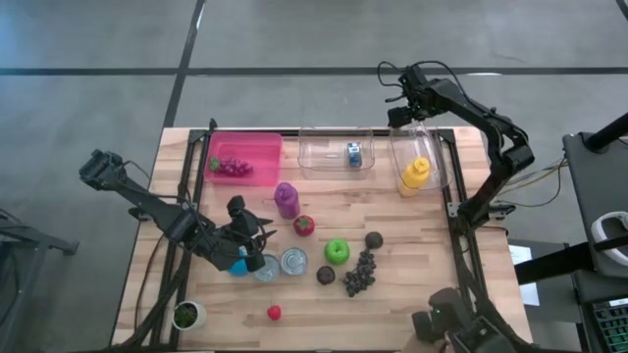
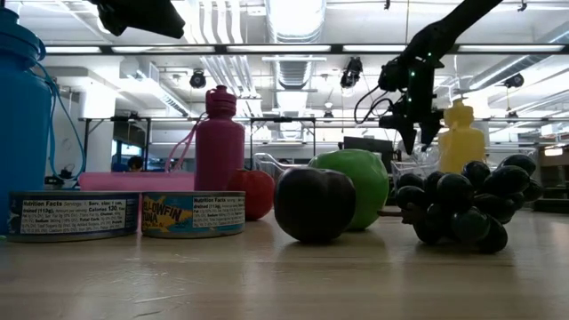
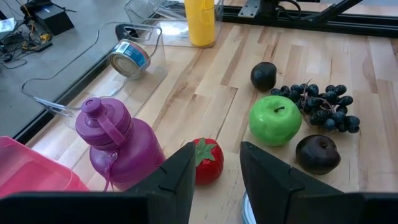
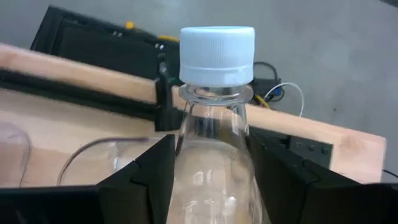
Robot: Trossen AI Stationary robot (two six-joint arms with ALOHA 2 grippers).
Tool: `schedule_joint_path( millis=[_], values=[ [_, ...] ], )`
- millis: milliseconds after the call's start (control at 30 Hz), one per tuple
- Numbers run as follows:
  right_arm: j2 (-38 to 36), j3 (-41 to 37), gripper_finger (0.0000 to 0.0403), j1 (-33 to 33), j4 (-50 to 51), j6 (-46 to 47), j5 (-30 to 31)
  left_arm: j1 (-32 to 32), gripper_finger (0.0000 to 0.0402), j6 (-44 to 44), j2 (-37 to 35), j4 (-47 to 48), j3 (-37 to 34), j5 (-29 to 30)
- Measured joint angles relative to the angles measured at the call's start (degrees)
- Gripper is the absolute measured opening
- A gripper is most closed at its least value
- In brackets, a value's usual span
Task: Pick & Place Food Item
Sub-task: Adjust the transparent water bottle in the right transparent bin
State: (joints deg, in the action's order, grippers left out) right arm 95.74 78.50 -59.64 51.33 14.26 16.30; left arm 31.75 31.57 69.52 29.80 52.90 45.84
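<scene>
A clear plastic bottle (image 4: 214,143) with a white cap (image 4: 217,55) sits between the fingers of my right gripper (image 4: 211,152). That gripper is shut on it over the right clear bin (image 1: 437,157) at the table's far edge (image 1: 400,116). My left gripper (image 1: 257,235) hovers open above the table's near left part, with nothing between its fingers (image 3: 214,180). Past it lie a red tomato (image 3: 207,160), a green apple (image 3: 275,119), grapes (image 3: 323,106) and two dark plums (image 3: 318,154). My right gripper pinches the clear bottle's upper body just below the shoulder (image 4: 189,168) between its two fingers, one on each side. It comes slanting down from above. The neck and white cap stick out past the fingertips. The bottle's lower part is out of view.
A yellow bottle (image 1: 415,175) stands in the right clear bin. The middle clear bin (image 1: 324,155) holds a can, and the pink bin (image 1: 257,147) holds grapes. A purple bottle (image 1: 286,199), a blue bottle (image 1: 238,263) and two cans (image 1: 293,261) stand near my left gripper.
</scene>
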Motion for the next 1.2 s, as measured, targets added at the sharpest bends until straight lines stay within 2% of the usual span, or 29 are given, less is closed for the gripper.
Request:
schedule_joint_path(
  millis=[367, 567, 1200],
  values=[
    [-5.7, -0.9, 0.0182, 0.4, -4.6, 0.8, 3.2, 0.0, 0.0127, 0.0, 0.0, 0.0, 0.0, 0.0],
    [-10.7, -4.6, 0.0181, 0.9, -10.0, 0.8, 4.7, 0.0, 0.0129, 0.0, 0.0, 0.0, 0.0, 0.0],
    [-33.0, -28.3, 0.0180, 3.3, -34.0, 4.1, 4.9, 0.0, 0.0129, 0.0, 0.0, 0.0, 0.0, 0.0]
  ],
)
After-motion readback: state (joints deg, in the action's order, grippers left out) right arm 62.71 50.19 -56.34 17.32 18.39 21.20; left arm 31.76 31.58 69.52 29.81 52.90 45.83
